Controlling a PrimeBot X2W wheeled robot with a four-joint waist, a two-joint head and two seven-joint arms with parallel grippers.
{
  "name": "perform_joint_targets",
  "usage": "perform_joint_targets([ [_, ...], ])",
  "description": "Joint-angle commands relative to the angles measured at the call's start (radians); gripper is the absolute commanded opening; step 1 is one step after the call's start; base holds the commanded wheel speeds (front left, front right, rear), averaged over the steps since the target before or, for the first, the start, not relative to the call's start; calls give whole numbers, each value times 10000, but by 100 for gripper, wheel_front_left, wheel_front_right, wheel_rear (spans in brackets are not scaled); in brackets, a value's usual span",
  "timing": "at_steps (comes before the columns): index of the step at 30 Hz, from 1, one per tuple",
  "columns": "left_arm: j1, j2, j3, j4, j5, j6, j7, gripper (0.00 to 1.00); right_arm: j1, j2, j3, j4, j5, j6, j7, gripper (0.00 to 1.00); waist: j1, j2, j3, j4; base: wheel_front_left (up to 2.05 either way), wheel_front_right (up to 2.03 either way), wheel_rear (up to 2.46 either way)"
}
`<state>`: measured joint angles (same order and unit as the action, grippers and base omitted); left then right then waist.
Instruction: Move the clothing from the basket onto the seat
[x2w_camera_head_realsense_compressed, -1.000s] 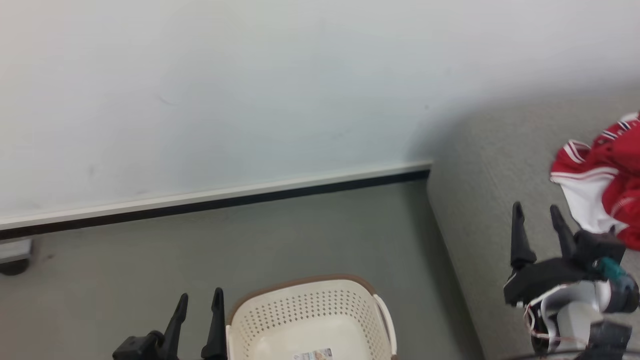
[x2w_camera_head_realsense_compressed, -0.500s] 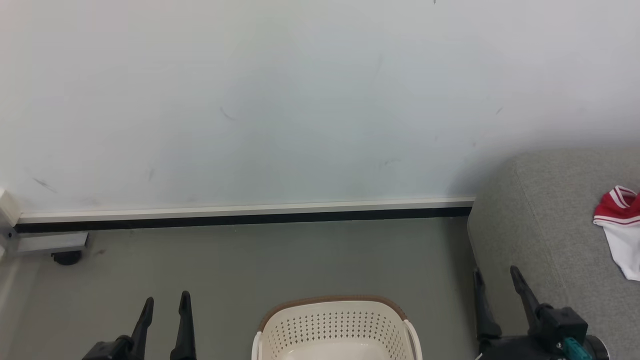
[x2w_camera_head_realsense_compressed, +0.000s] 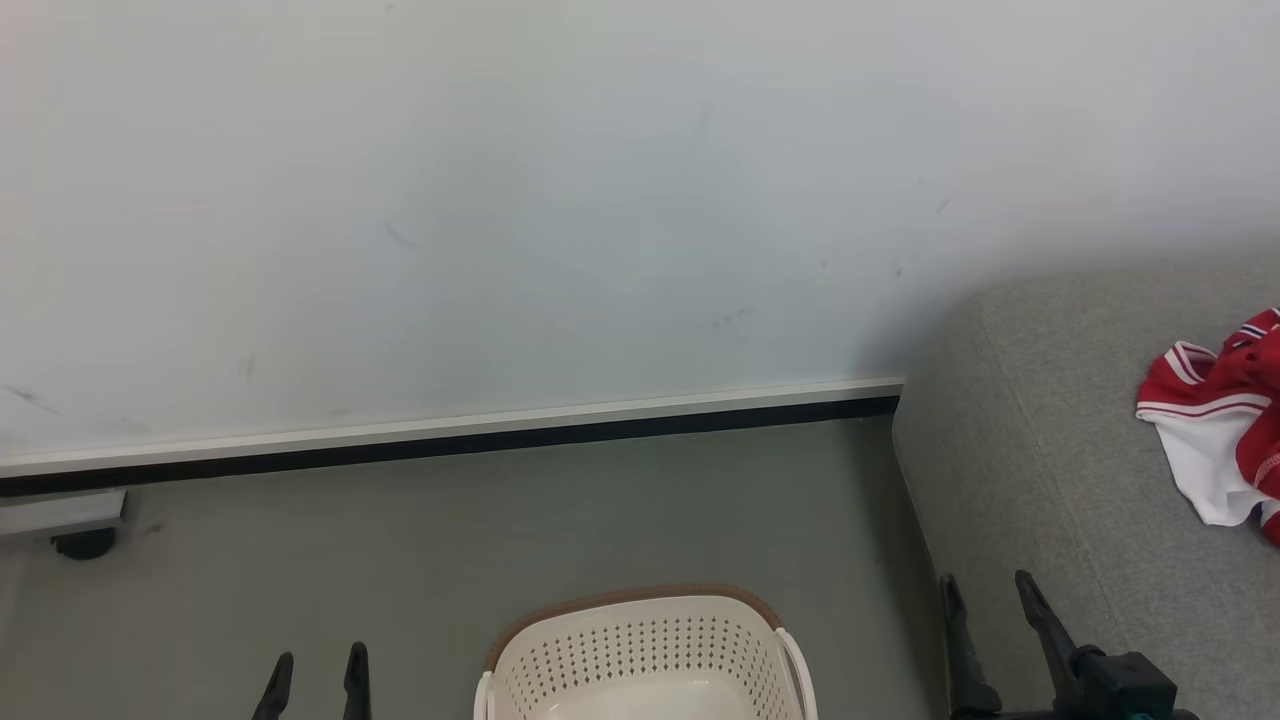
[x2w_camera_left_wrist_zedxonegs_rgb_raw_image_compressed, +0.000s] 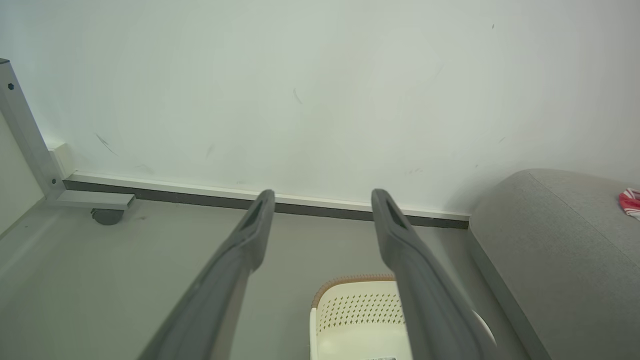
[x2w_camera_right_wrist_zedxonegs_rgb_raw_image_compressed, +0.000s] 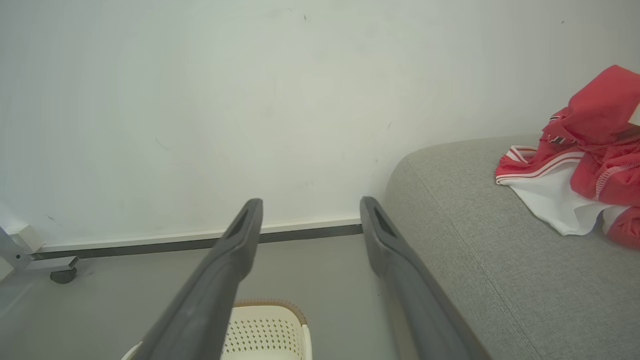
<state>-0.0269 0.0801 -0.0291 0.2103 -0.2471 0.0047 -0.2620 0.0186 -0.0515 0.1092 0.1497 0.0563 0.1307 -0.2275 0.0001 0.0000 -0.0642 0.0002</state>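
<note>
We are holding our left pincer (x2w_camera_head_realsense_compressed: 318, 670) and right pincer (x2w_camera_head_realsense_compressed: 985, 620) open and empty either side of the basket (x2w_camera_head_realsense_compressed: 640, 640), the clothing (x2w_camera_head_realsense_compressed: 1215, 430) lying on the seat (x2w_camera_head_realsense_compressed: 1050, 480), and may be overlooking a garment in the basket's unseen bottom.

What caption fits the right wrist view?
Right tool open near the basket; red clothing lies on the grey seat.

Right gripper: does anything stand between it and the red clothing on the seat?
Nothing visible does. The right gripper, open and empty, shows at the left edge of the seat in the head view. Only bare grey cushion lies between it and the clothing heaped further right.
</note>
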Motion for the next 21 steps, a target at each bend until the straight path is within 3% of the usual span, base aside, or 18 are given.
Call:
perform_joint_targets([
  [1, 161, -14, 73, -9, 81, 29, -43, 100, 79, 17, 13, -28, 14, 0, 34, 100, -1, 0, 5, -54, 0, 0, 0],
  [21, 213, -238, 472, 133, 199, 29, -43, 100, -5, 18, 195, -99, 184, 0, 384, 100, -1, 0, -102, 15, 0, 0, 0],
])
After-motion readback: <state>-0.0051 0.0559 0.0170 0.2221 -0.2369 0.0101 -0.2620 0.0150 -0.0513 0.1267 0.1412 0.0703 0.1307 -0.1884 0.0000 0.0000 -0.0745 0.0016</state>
